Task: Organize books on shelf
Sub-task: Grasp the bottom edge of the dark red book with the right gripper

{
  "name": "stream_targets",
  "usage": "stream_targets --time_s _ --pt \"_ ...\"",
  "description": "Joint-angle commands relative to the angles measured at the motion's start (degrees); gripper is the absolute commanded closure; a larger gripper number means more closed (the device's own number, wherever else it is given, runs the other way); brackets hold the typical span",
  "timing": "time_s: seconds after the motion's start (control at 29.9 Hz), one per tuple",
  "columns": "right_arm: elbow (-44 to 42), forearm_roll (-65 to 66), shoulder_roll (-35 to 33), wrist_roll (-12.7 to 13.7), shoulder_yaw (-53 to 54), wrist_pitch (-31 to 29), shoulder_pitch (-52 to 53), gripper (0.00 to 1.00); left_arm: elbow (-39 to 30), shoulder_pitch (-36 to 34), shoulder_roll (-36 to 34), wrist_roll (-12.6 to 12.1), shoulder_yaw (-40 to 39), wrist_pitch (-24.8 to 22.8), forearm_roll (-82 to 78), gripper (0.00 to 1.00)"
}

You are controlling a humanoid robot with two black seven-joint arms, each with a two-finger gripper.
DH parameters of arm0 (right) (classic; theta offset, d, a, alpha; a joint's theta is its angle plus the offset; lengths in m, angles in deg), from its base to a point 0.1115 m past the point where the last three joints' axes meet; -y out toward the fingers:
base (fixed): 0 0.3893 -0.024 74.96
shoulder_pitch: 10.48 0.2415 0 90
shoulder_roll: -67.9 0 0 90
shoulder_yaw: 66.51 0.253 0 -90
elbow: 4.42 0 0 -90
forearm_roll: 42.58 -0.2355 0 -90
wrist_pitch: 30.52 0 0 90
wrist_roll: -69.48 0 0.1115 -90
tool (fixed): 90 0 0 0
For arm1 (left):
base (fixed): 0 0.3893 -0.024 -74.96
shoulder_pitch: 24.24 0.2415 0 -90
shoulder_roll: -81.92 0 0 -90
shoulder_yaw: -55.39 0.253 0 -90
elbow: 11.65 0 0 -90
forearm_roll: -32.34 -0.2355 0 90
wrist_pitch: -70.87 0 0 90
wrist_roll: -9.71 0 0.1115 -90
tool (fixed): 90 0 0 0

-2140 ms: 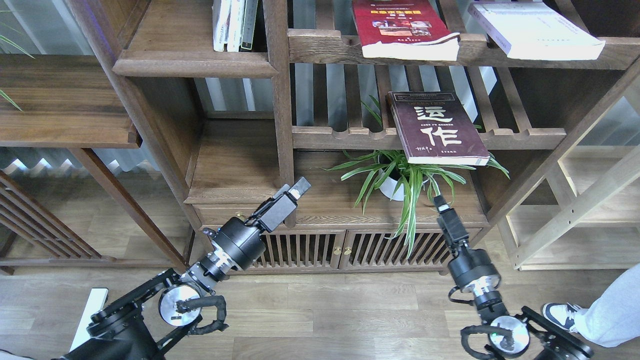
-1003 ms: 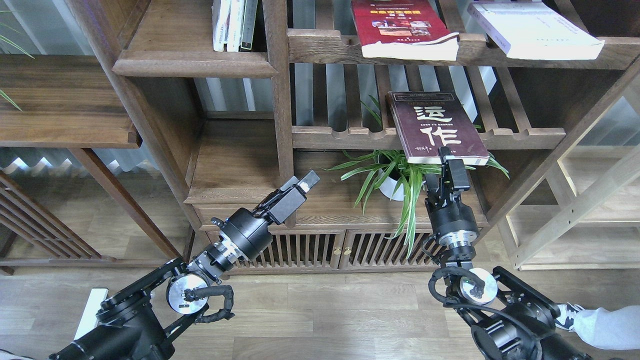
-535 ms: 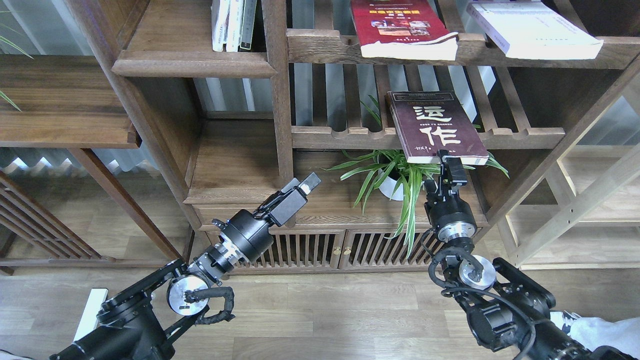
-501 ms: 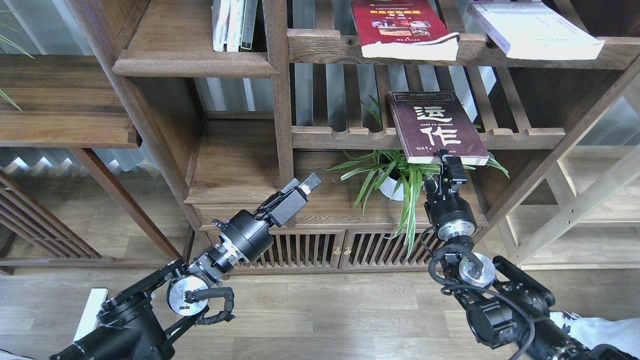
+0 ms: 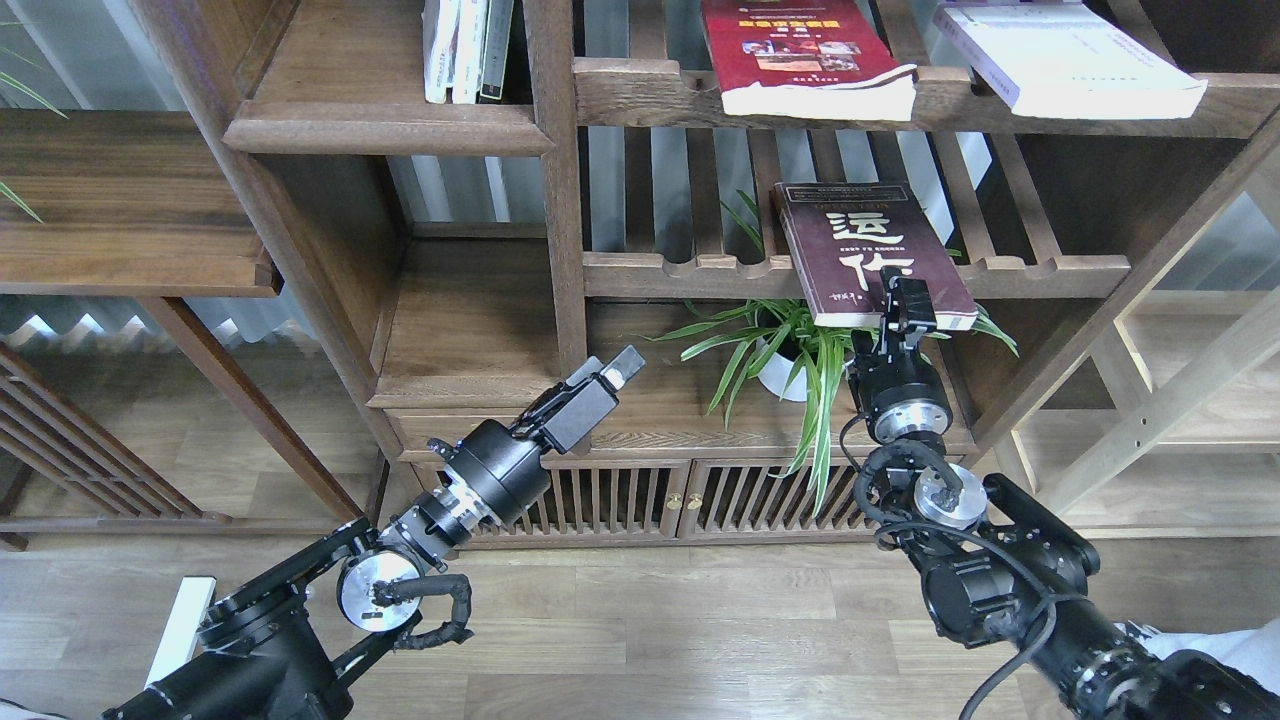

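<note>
Just beyond your right end effector (image 5: 905,300), in the head view, lies the maroon book (image 5: 868,252), flat on a slatted shelf (image 5: 1040,272) with its near edge hanging over the front rail. The end effector sits at that overhanging edge, its upper finger over the cover's lower right part; whether it is already pinching the book or merely framing it, you cannot tell from here, since the lower finger is hidden behind the book. Directly below it the spider plant (image 5: 800,350) spreads its leaves, so lift clear before you carry anything sideways.

To do this grasp well, I would judge you need the book's edge seated deep between the fingers before closing, because a thick paperback held by one corner will likely sag and twist. Draw it straight toward you off the rail, not upward into the shelf above.

Up and to the left of that end effector lies the red book (image 5: 800,55), and up to its right the white book (image 5: 1070,60), both overhanging the top slatted shelf.

Your left end effector (image 5: 612,373) hovers free, well to the left, fingers wide open and holding nothing, just in front of the solid shelf (image 5: 470,330), probably the destination.
</note>
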Motion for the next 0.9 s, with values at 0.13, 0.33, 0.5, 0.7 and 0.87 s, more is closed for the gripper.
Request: stream_targets --time_s 0.13,0.33,0.5,0.7,0.87 --pt "-1.8 -0.2 0.4 0.6 0.8 0.0 2.0 0.01 0.0 0.0 0.1 0.0 0.0 0.0 0.0 0.01" --pt "-2.5 -0.2 1.2 1.7 1.3 2.0 3.3 0.02 0.0 0.0 0.1 0.0 0.0 0.0 0.0 0.01" --pt "-3.0 -0.2 1.1 1.8 1.4 2.1 3.6 0.04 0.0 0.0 0.0 0.0 -0.1 0.0 0.0 0.01" --pt "-3.1 -0.2 1.0 2.3 1.8 4.2 3.6 0.08 0.0 0.2 -0.1 0.0 -0.2 0.0 0.1 0.01" --pt "-3.8 -0.1 1.1 2.3 1.9 4.6 3.6 0.15 0.0 0.4 -0.1 0.1 -0.2 0.0 0.1 0.01"
